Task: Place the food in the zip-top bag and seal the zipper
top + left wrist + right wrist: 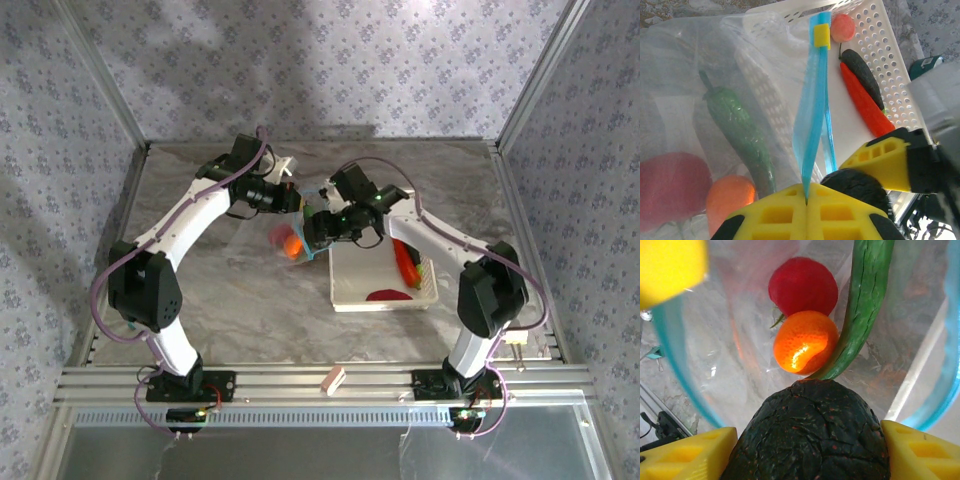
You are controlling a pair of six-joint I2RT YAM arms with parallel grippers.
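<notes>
marble table (pixel 230 300); left fingers (pixel 775 216) pinch zipper (pixel 812 100), right fingers (pixel 920 450) clasp dark vegetable (pixel 810 435).

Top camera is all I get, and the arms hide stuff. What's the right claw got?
Observer: The right gripper grips a dark bumpy piece at the bag's open mouth.
Operator: Is anything inside already?
Observer: Yes: a tomato, an orange and a long green vegetable.
Operator: What's the left claw doing?
Observer: The left gripper is shut on the blue zipper at the bag's mouth.
</notes>
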